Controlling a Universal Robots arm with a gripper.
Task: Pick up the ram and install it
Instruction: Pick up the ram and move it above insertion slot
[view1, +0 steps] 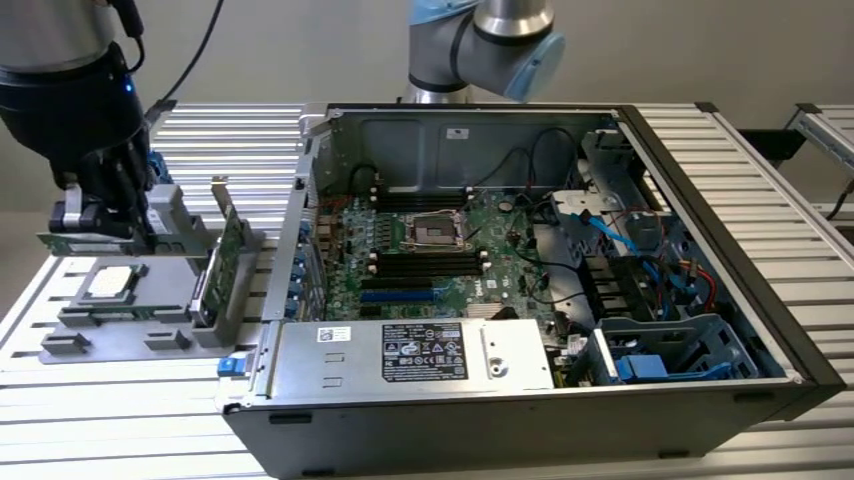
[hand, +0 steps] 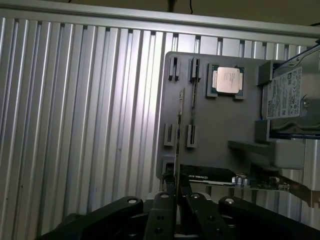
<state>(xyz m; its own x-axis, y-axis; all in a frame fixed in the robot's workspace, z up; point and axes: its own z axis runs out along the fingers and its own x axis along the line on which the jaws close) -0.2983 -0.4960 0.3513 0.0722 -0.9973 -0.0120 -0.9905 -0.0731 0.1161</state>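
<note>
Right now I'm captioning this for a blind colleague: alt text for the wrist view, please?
The end effector grips the ram, seen edge-on as a thin strip, over a grey parts tray on a ribbed metal table. The tray carries a processor chip, a hard drive and a green expansion card.

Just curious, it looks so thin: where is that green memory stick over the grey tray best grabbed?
Probably by its two flat faces, coming down from above onto the long top edge. The memory stick is thin and stands on edge above the tray, so only the faces give surfaces to squeeze. The gripper holds it this way.
</note>
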